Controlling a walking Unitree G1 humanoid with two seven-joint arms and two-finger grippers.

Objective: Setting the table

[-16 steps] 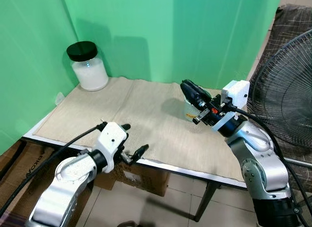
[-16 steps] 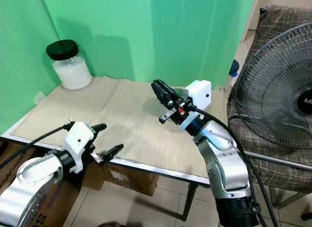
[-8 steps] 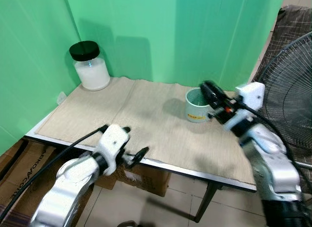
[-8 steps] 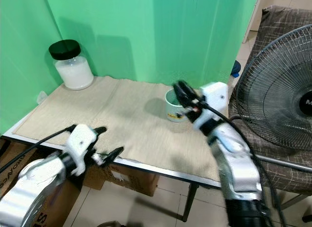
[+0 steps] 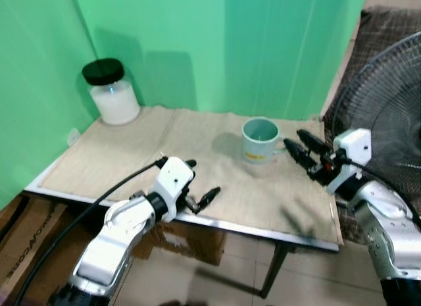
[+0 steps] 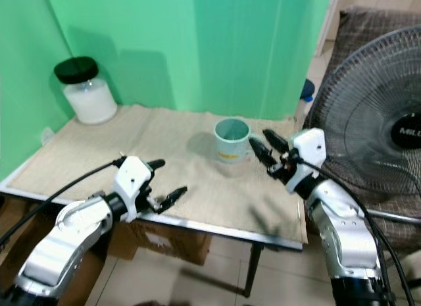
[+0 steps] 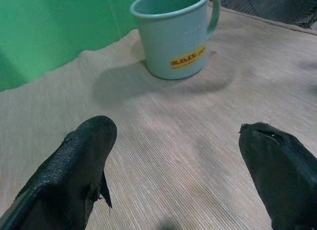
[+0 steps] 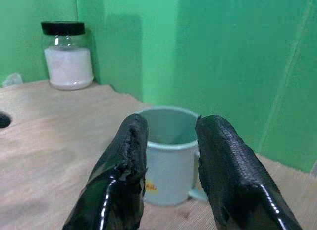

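Your pale green enamel-looking mug stands upright on the cloth-covered surface: rigid, probably light, smooth-sided. Grip its handle or rim. Both the right gripper and the left gripper have fingers apart, empty.

I see the mug on the cloth toward the table's right; jar back left, fan right.
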